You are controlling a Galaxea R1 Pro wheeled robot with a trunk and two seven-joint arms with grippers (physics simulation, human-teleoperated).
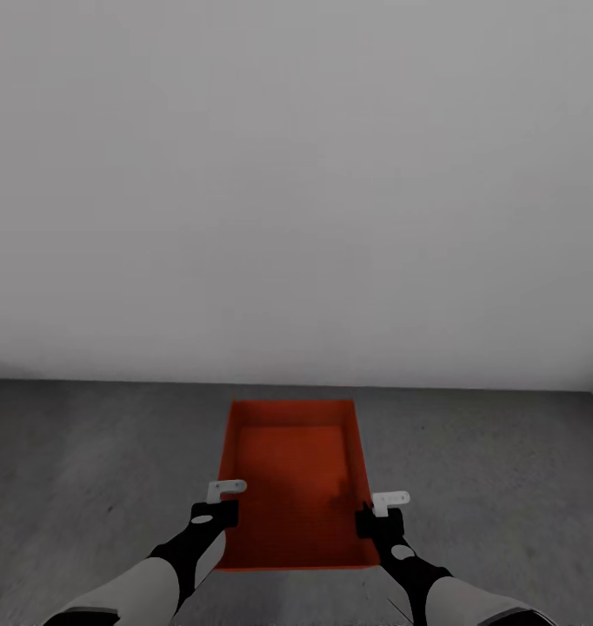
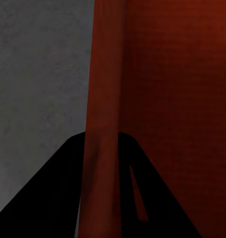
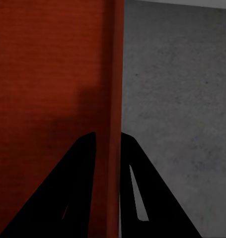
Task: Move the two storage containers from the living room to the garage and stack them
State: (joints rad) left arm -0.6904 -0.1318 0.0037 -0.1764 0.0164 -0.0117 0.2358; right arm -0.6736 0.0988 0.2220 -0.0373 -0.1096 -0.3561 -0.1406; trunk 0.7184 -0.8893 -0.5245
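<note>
Storage container (image 1: 292, 478), orange-red and rectangular, sits out in front of the robot, its long sides running away toward the far wall (image 1: 296, 174). That wall is plain white-grey and takes up the whole far side of the room. Below it spreads the dark grey concrete floor (image 1: 88, 469), rough and matte, reaching to the left and right of the bin. From where the head looks down I can't say whether the bin rests on the concrete or is lifted just off it. Its low thin walls frame a flat bottom, which looks bare.

Both arms reach forward from the near side, one to each long wall of the bin. The left gripper (image 1: 218, 513) meets the left wall near its near end; in the left wrist view the red wall (image 2: 105, 99) runs straight down between the two dark fingers (image 2: 53, 198), one inside the bin and one outside over the concrete, so the gripper is clenched on that wall. The right gripper (image 1: 375, 520) mirrors it on the right wall; the right wrist view shows the thin wall edge (image 3: 115, 74) passing between its dark fingers (image 3: 68, 198), with the bin's interior on one side and grey floor (image 3: 182, 99) on the other, pinched in the same way. A small white bracket stands just beyond each wrist.
</note>
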